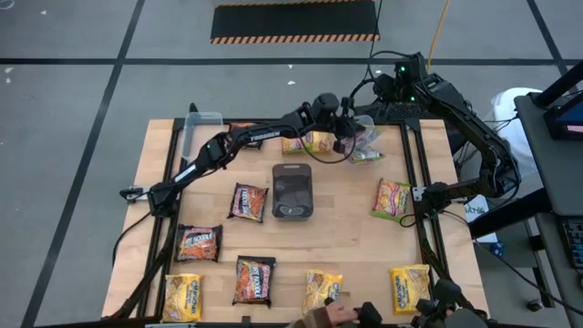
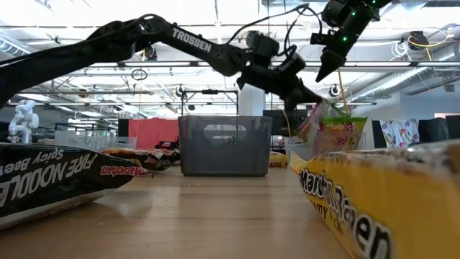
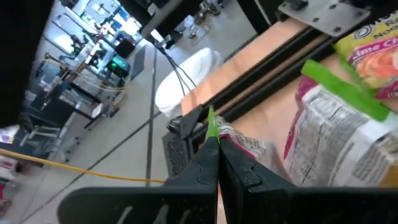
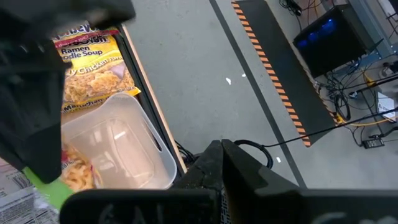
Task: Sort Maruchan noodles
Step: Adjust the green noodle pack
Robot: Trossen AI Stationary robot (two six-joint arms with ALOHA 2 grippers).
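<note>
So the left claw (image 1: 347,137) is pinched shut on a green-edged noodle packet (image 1: 367,146), dangling it over the clear tub (image 1: 361,121) at the tabletop's (image 1: 346,237) far edge. Right claw (image 2: 321,72) hangs closed, empty, just above.

Taking the dark grey tray (image 1: 292,191) at mid-bench as landmark: bare wood lies open to its right as far as the green-edged packet (image 1: 393,198), and in a strip just in front of it. To its left a dark packet (image 1: 247,201) sits near, narrowing that side. Behind it the left arm (image 1: 239,141) spans the bench (image 1: 353,244), its shut pincer (image 1: 350,143) pinching a green-edged packet (image 1: 366,146) over the clear tub (image 4: 118,149), blocking overhead entry there.
</note>
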